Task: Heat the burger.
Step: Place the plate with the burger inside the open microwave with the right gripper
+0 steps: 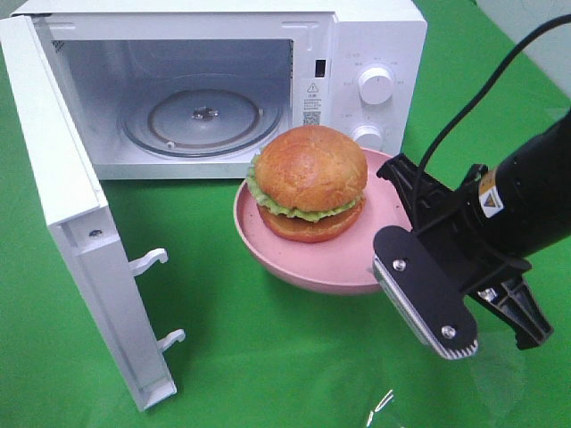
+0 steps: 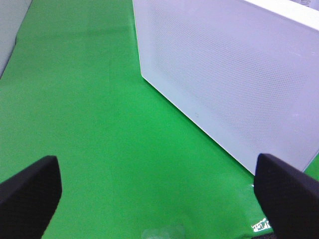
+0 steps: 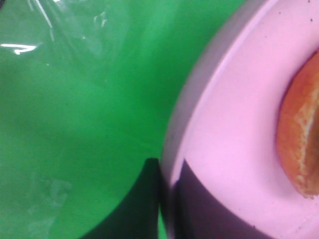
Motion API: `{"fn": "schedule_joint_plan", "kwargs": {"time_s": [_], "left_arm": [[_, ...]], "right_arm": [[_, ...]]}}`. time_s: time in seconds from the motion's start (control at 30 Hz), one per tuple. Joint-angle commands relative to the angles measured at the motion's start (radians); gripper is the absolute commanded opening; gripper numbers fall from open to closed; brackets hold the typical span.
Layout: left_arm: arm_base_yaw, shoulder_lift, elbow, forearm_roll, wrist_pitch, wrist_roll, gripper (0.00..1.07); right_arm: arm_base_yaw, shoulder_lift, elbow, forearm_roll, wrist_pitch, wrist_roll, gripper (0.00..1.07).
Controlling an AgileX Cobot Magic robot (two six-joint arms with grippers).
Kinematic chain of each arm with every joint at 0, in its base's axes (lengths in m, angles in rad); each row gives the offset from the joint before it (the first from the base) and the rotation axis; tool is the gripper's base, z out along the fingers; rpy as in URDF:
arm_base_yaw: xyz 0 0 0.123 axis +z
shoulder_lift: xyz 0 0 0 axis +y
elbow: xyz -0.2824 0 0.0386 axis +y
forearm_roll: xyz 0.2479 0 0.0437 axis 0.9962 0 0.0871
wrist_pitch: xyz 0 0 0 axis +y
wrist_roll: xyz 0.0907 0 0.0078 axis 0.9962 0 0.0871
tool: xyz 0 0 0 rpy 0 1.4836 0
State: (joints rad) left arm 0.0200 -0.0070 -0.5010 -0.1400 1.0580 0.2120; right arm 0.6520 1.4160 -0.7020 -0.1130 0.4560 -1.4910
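Staged lab tabletop: green cloth [image 1: 268,357], microwave [image 1: 379,36].

Microwave [image 1: 375,40]: we find it at the back of the green bench [image 1: 268,357], door [image 1: 71,223] standing wide open.
Turntable [image 1: 201,120]: glass, inside the cavity.
Burger [image 1: 310,183]: we see it upright on the pink plate [image 1: 303,263], before the cavity.
Right jaws: closed on the plate's right rim.

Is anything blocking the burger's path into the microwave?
Nothing visible. The microwave door is swung open, the glass turntable is bare, and the burger on its pink plate sits right before the opening.
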Motion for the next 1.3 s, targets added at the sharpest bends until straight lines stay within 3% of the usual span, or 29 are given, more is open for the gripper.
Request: {"fn": "schedule_joint_plan", "kwargs": {"time_s": [0.03, 0.63, 1.3], "left_arm": [[-0.006, -0.017, 0.001, -0.004, -0.013, -0.001, 0.98], [-0.006, -0.017, 0.001, -0.004, -0.013, -0.001, 0.98], [-0.006, -0.017, 0.001, -0.004, -0.013, -0.001, 0.98]], "right_arm": [[-0.005, 0.045, -0.078, -0.003, -0.031, 0.002, 0.00], [0.069, 0.274, -0.319, -0.008, -0.043, 0.032, 0.00], [0.086, 0.462, -0.540, -0.008, -0.057, 0.059, 0.00]]}}
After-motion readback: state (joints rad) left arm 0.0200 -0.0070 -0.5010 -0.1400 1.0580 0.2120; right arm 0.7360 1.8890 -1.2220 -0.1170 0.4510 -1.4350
